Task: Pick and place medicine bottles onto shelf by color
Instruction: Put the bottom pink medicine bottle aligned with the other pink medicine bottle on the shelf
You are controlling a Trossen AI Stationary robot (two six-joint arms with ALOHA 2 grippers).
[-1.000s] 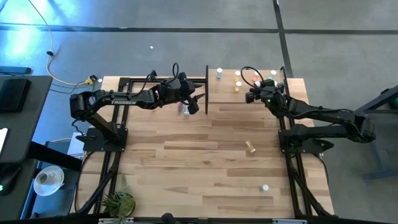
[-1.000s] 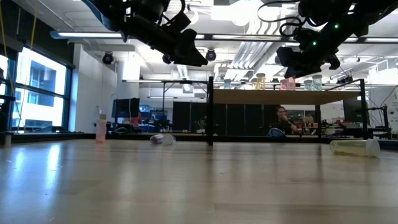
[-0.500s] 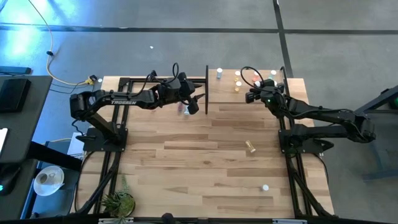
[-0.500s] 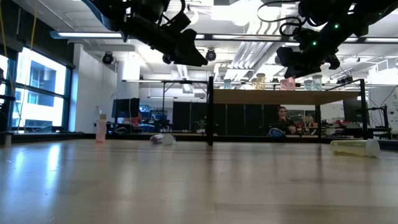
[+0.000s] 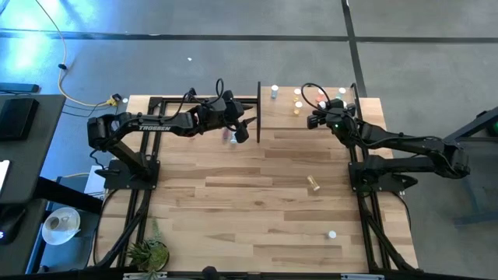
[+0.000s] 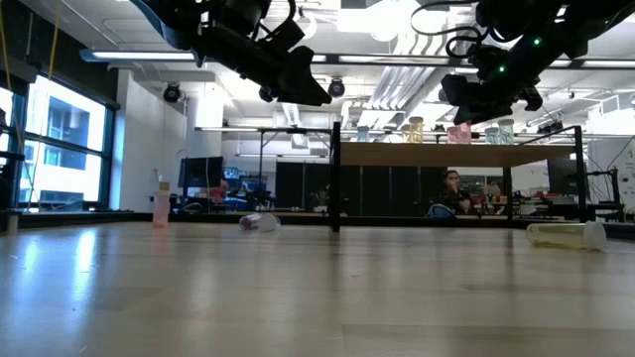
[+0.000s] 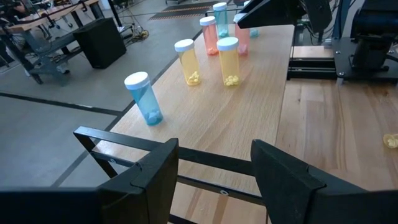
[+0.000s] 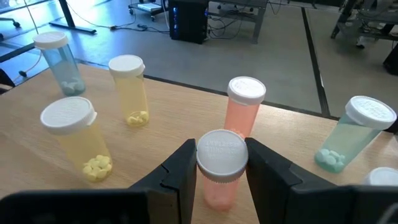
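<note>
Nothing has moved since a second ago: the right hand [image 8: 222, 163] stays clamped on a red bottle [image 8: 221, 171] above the shelf [image 8: 161, 134], and a careless release could topple its neighbours, while the left hand [image 7: 214, 168] hangs apart.

Shelf [image 7: 261, 99] with upright medicine bottles [image 7: 228, 61]
</note>
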